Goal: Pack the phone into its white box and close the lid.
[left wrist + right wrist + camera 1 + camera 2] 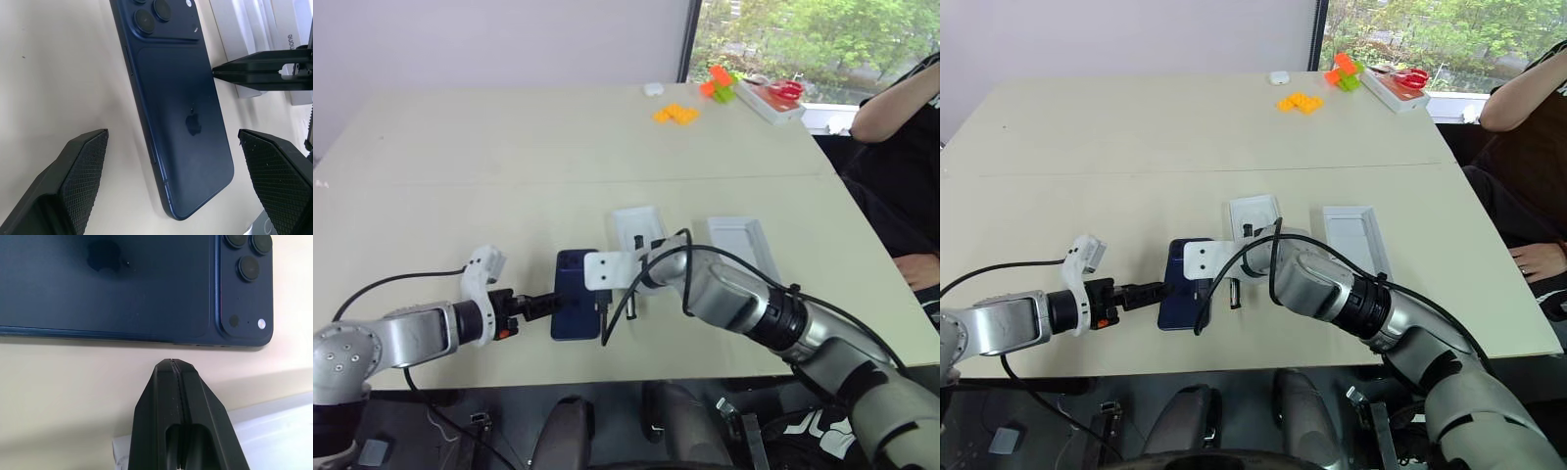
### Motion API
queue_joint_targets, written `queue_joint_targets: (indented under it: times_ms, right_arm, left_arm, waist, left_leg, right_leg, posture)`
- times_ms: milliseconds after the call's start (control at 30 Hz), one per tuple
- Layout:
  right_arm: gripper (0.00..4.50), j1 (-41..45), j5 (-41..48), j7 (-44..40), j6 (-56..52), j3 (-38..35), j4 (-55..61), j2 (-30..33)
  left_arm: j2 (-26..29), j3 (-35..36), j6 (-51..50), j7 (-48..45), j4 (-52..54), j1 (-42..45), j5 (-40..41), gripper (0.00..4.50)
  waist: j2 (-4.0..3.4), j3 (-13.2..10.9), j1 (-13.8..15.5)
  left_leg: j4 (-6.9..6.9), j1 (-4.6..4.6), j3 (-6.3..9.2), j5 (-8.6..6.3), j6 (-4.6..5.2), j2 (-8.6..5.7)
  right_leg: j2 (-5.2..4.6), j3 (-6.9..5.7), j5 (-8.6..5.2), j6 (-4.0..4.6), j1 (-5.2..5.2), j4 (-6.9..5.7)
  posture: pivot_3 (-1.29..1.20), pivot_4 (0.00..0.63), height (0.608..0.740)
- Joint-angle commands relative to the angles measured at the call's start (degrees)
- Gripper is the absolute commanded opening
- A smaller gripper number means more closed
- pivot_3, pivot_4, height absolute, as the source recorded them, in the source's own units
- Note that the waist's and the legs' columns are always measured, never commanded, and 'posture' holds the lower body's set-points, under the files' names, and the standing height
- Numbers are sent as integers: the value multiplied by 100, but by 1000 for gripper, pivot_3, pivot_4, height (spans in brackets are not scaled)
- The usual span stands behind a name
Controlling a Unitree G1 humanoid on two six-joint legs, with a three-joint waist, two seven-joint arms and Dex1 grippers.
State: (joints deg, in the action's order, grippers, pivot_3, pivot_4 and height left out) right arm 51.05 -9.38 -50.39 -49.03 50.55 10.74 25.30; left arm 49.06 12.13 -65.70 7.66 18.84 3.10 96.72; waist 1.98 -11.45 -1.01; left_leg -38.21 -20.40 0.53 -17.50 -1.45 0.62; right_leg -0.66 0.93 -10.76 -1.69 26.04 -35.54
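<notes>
The dark navy phone (574, 286) lies back up on the table, its camera bump (164, 14) at the far end. My left gripper (546, 305) is open at the phone's left side, and its near end lies between the two fingers (80, 166). My right gripper (605, 313) is shut and empty, its tip (171, 363) just off the phone's right long edge near the camera bump. The lid (745, 245) lies inside up to the right. Another white shallow piece (635, 223) sits just beyond the phone, partly behind my right wrist. I cannot tell whether it is the white box.
At the table's far right are orange blocks (675, 115), an orange and green toy (718, 83), a small white object (653, 89) and a white tray with a red item (771, 100). A person's arm (896, 108) and hand (918, 270) are at the right edge.
</notes>
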Motion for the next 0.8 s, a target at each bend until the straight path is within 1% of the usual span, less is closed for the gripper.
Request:
queue_joint_targets:
  times_ms: [33,233,400,600,800]
  right_arm:
    - [6,40,-83,-125,197,29,-85,-176]
    - [6,-161,51,-291,417,-220,-72,-383]
    - [6,-297,75,-327,362,-391,-118,-524]
    - [6,-409,26,-352,314,-474,-63,-577]
    - [6,-478,16,-343,252,-529,-53,-617]
  left_arm:
    - [-33,-176,44,55,1,56,185,4500]
    - [-59,-334,131,155,22,23,367,4500]
    - [-142,-477,293,297,52,-3,714,4500]
    - [-301,-637,561,556,146,-40,1081,4500]
    - [-471,-630,874,613,265,-99,1390,4500]
  waist:
    - [0,0,-5]
    - [0,0,-7]
    - [0,0,-11]
    - [0,0,8]
    - [0,1,13]
  left_leg:
    - [0,0,0,0,0,0]
    - [1,0,0,0,0,1]
    - [1,0,0,0,0,3]
    - [1,3,0,0,0,2]
    - [0,4,2,0,-1,0]
  right_leg:
    - [0,0,0,0,0,0]
    - [0,0,1,1,0,0]
    - [1,0,1,2,1,0]
    - [-1,0,0,2,-4,1]
    - [-2,-1,-2,3,-12,11]
  posture:
    - [0,150,740]
    - [0,150,740]
    - [0,150,740]
    - [0,150,740]
    - [0,150,740]
